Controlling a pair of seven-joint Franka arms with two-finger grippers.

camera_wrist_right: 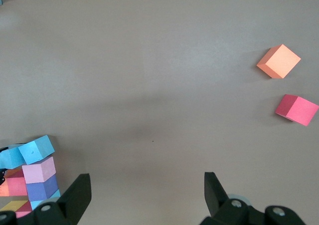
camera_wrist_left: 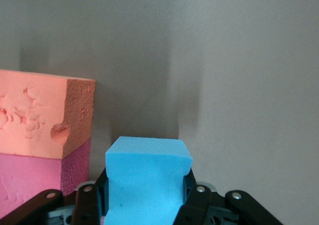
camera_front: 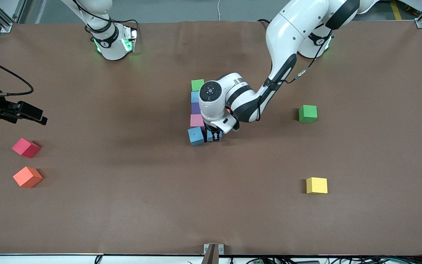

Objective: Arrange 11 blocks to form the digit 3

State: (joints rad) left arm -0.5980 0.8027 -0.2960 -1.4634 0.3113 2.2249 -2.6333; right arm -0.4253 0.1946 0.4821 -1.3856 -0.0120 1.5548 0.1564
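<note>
The left end effector [camera_wrist_left: 144, 205] clamped a light, squashy blue block [camera_wrist_left: 147, 177] by its sides at mid-frame, while the right end effector [camera_wrist_right: 144, 195] waited unclenched at far left

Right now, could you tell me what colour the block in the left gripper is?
Light blue; the block shows best in the left wrist view, clamped in the left gripper.

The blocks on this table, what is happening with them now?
The left end effector is shut on a light blue block, down at the near end of a column of blocks in the table's middle, beside another light blue block. The right end effector waits open at its end of the table. A red block, orange block, green block and yellow block lie loose.
</note>
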